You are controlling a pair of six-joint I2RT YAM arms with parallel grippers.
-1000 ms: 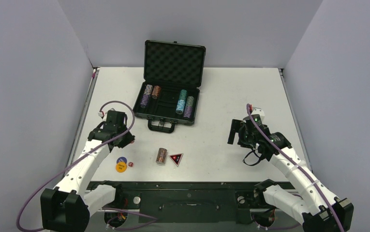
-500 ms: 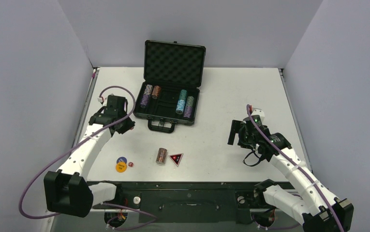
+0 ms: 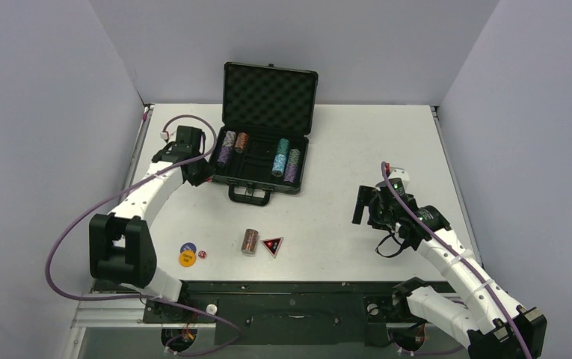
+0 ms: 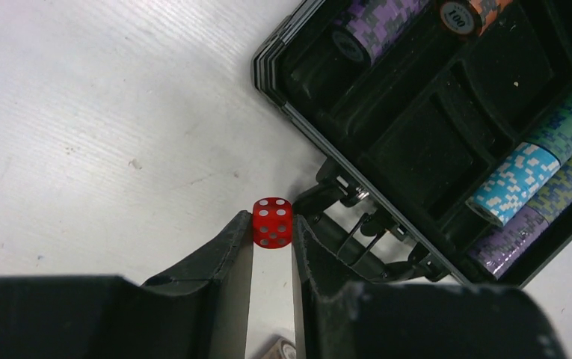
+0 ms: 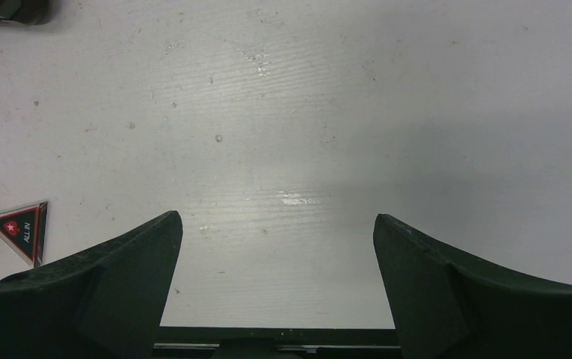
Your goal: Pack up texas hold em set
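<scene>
**Carrying one red die to the case**

Swings the left gripper [image 4: 271, 228] off the near-left patch of table, by the flat yellow disc [image 3: 187, 260] and flat blue disc [image 3: 188, 247], up to the near-left corner of the open black foam-lined briefcase [image 3: 269, 97]. Pinches a small red plastic die [image 4: 271, 222] with white pips snug between the black fingertips. Holds it above the white table [image 3: 357, 134], just beside the case's corner and latch, not yet over any compartment. Keeps the right gripper [image 5: 275, 224] parked at the right, jaws spread wide, nothing between them.

Puts one die in transit. Probably calls for a short reach over the rim and a drop into a free well. Leaves five loose pieces near the front edge:
- a second red die [image 3: 202, 254]
- both discs
- a brown chip stack [image 3: 250, 241] lying on its side
- a black-and-red "ALL IN" triangle [image 3: 272, 245]

Materials and shapes:
- Die: hard cube, rounded corners, slight gloss.
- Case: egg-crate foam in the upright lid, moulded black tray with rectangular wells, ribbed rim, handle on the near side.
- Packed chips: ridged cylinders lying in the wells, namely a purple stack [image 4: 380, 30], an orange-brown stack [image 4: 466, 11], a teal stack [image 4: 544, 157] and a purple-green stack [image 4: 522, 232].
- Table: matte, scuffed, faintly grained.
</scene>
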